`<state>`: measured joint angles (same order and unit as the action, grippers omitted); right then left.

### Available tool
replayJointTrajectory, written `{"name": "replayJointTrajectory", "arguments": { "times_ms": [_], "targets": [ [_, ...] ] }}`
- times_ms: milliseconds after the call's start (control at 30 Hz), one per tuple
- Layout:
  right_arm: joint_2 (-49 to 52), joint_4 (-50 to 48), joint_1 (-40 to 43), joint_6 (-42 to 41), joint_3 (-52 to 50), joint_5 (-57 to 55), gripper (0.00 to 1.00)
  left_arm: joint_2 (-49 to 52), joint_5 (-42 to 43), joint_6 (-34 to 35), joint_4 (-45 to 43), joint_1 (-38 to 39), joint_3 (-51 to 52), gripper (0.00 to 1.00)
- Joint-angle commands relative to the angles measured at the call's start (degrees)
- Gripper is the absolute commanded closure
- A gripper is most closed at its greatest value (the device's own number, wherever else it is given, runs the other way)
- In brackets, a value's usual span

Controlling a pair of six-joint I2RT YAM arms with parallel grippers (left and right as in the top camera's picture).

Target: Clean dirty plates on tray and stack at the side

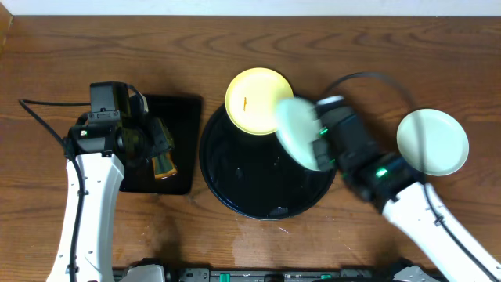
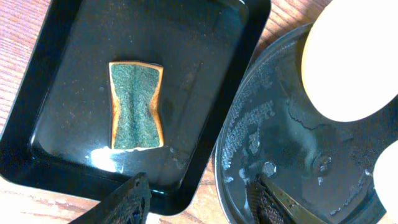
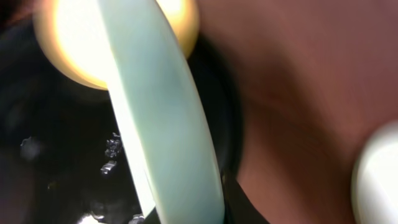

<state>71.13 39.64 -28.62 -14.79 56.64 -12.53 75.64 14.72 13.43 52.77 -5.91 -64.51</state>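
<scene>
"Where's the tilted mint plate point(image 1: 299, 131)?"

"Up on its edge over the round tray's point(image 1: 235, 184) right side, pinched tight by the right gripper point(image 1: 321, 135). The yellow plate point(image 1: 254, 100) sits on the far rim, just beside it."

"Any room?"

"Table point(image 1: 376, 110) wood shows before the other mint plate point(image 1: 432, 141). The left gripper point(image 2: 199, 199) hangs over the sponge tray point(image 2: 205, 74), fingers spread apart."

There are three plates in all: one yellow plate point(image 1: 254, 100) and two pale green ones, one mint plate point(image 1: 297, 129) near the middle of the surface and a second mint plate point(image 1: 432, 142) near its right edge. There are two black trays: one round tray point(image 1: 235, 168) and one rectangular tray point(image 1: 184, 141). There is one sponge point(image 2: 135, 106). There are two robot arms, a left arm point(image 1: 86, 204) and a right arm point(image 1: 438, 227).
</scene>
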Motion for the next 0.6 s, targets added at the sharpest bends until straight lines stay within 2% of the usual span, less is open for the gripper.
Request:
{"name": "replayJointTrajectory", "arguments": {
  "times_ms": [0, 133, 267, 400, 567],
  "targets": [
    [-0.1, 1.4, 12.2, -16.0, 1.1, 9.6, 0.99, 0.1, -0.5, -1.0, 0.3, -0.2, 0.0, 0.46],
    [0.0, 1.1, 31.3, -14.2, 1.1, 25.0, 0.99, 0.1, -0.5, -1.0, 0.3, -0.2, 0.0, 0.46],
    [1.0, 1.5, 47.3, -13.2, 1.1, 31.3, 0.99, 0.1, -0.5, -1.0, 0.3, -0.2, 0.0, 0.46],
    [3.3, 2.2, 57.7, -13.2, 1.0, 30.8, 0.99, 0.1, -0.5, -1.0, 0.3, -0.2, 0.0, 0.46],
    [8.8, 0.2, 65.6, -14.0, 1.0, 28.2, 0.99, 0.1, -0.5, -1.0, 0.3, -0.2, 0.0, 0.46]
  ]
}}
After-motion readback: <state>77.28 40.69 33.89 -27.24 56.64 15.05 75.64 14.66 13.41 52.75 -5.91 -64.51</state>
